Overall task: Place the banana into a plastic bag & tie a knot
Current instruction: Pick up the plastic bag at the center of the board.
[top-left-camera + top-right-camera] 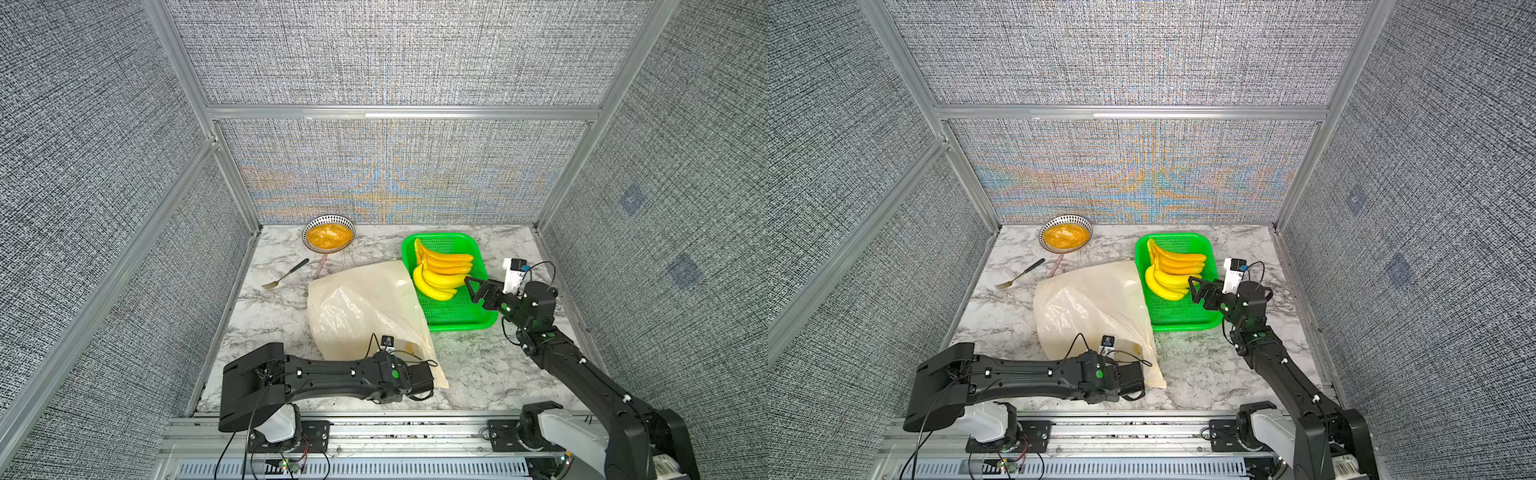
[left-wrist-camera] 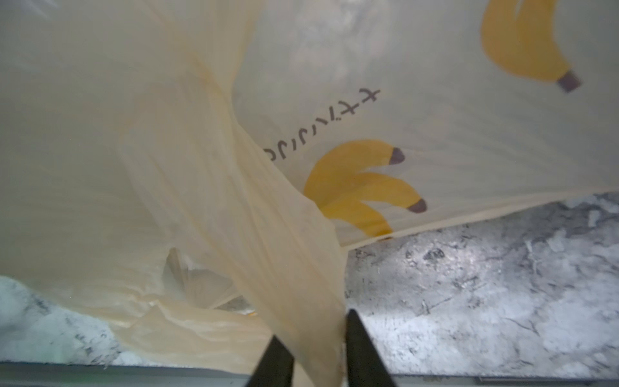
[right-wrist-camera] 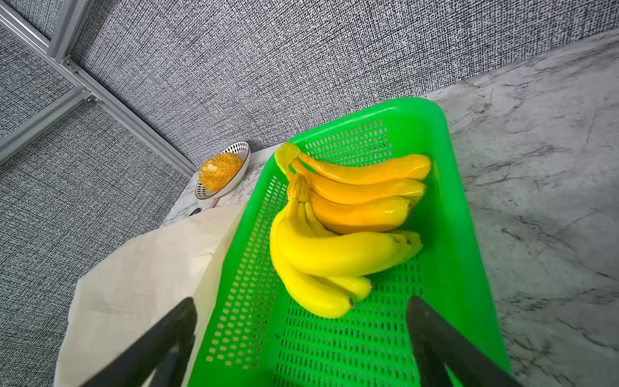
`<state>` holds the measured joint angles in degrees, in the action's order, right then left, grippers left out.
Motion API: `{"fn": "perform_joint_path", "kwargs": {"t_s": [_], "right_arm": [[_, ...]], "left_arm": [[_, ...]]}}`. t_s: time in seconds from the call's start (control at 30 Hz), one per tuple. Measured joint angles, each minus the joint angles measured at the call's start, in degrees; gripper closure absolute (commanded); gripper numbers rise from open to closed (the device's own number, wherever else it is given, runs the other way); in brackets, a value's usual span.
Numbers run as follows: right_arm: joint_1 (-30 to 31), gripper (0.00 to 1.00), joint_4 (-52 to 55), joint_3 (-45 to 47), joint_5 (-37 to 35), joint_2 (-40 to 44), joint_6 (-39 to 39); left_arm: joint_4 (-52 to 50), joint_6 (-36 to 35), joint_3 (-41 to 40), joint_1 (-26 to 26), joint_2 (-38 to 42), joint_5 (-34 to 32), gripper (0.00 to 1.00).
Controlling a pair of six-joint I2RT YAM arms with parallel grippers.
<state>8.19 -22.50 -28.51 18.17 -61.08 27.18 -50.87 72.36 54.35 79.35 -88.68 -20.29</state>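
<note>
The cream plastic bag (image 1: 365, 307) (image 1: 1092, 307) lies crumpled in the middle of the marble table, printed with yellow bananas and dark lettering (image 2: 321, 127). My left gripper (image 1: 432, 374) (image 1: 1144, 376) (image 2: 313, 325) is at the bag's near corner, shut on a strip of its film. The banana (image 1: 440, 270) (image 1: 1173, 270) (image 3: 335, 234) lies as two bunches in the green tray (image 1: 457, 326) (image 3: 469, 234). My right gripper (image 1: 471, 289) (image 1: 1192, 289) (image 3: 299, 301) hovers open just short of the bunches, with nothing between its fingers. The knot is out of view.
A patterned bowl (image 1: 329, 237) of orange grains stands at the back left, with a fork (image 1: 284, 275) in front of it. Grey walls close in the table on three sides. The bag's right edge lies against the tray's left rim.
</note>
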Motion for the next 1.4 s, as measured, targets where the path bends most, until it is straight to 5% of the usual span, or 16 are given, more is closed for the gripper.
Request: {"fn": "perform_joint_path", "kwargs": {"t_s": [0.2,0.4,0.67,0.8,1.03,1.4], "right_arm": [[0.11,0.02,0.02,-0.33,0.17,-0.57,0.00],[2.25,0.02,0.04,-1.31,0.46,-1.53,-0.31],[8.87,0.02,0.50,-5.55,0.44,-3.19,-3.02],[11.23,0.04,2.08,-9.33,0.31,-4.83,-3.39],[12.79,0.22,8.37,-20.74,0.20,-12.72,-4.31],[14.38,0.34,28.44,-46.07,-6.47,-35.17,-9.77]], "left_arm": [[-6.03,-0.44,1.25,-1.62,10.49,-4.15,1.00],[-11.32,-8.02,3.87,-6.97,27.87,-6.97,1.00],[-19.98,-18.93,16.52,-13.64,41.68,-12.68,1.00],[-22.75,-24.15,25.59,-14.21,40.54,-17.79,1.00],[-23.56,-35.82,42.16,-16.68,29.99,-24.04,1.00],[-22.47,-50.10,57.02,-27.63,11.47,-13.53,1.00]]}}
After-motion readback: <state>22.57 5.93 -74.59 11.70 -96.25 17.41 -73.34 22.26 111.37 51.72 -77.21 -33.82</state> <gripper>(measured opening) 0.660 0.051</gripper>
